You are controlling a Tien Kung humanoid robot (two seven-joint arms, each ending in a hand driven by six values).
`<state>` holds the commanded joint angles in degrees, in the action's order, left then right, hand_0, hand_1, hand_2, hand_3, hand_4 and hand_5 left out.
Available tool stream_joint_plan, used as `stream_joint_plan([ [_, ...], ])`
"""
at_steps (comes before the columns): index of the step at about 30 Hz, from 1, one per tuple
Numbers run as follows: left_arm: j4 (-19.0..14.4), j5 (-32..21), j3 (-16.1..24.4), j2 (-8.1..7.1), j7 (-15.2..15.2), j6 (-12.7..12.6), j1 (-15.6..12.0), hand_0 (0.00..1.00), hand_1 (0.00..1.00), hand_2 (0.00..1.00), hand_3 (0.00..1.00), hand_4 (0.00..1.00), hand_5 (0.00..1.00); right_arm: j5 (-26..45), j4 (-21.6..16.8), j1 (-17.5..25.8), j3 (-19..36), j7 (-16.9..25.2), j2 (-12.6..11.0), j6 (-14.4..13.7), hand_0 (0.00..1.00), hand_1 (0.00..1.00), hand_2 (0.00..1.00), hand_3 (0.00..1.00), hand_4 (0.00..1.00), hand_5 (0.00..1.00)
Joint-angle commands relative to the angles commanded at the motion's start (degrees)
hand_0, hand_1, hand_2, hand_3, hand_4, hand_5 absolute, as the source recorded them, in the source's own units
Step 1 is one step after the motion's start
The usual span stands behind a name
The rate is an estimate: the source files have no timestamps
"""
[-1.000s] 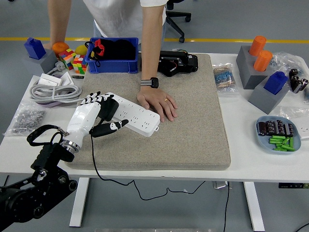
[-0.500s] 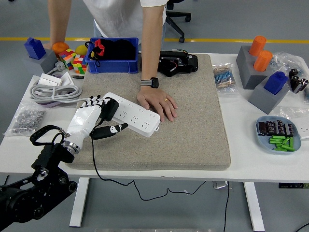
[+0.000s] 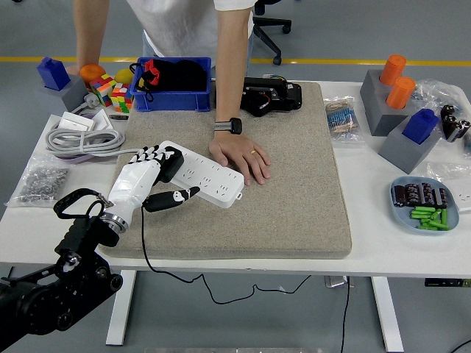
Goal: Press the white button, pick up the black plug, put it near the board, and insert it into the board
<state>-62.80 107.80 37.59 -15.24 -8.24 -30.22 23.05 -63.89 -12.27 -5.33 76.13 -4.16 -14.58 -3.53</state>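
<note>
**Robot hand edges plug along the board**

Robot hand [image 3: 151, 176], the left one, is curled around the black plug [image 3: 168, 163] and has slid slightly right and forward over the last second, bringing the plug onto the near-left end of the white board [image 3: 204, 179]. Judged from this, insertion is under way but not seated. Beyond and to the right, a person's hand [image 3: 240, 157] steadies the board on the grey mat [image 3: 294, 191]. No writing is legible on the counter [image 3: 383, 243].

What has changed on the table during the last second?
The left hand, shut on the black plug, shifted slightly right and away along the white power strip. The person's hand stayed flat on the mat, and the strip stayed put.
</note>
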Motion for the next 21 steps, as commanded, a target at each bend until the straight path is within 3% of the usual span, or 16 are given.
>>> stream_joint_plan([
  [21, 1.9, -2.7, -1.2, 0.99, 0.3, 0.1, 0.9, 0.998, 0.983, 0.886, 0.845, 0.925, 0.813, 0.0, 0.0, 0.1, 0.1, 0.0, 0.1, 0.0, 0.612, 0.580, 0.573, 0.577, 0.641, 0.370],
])
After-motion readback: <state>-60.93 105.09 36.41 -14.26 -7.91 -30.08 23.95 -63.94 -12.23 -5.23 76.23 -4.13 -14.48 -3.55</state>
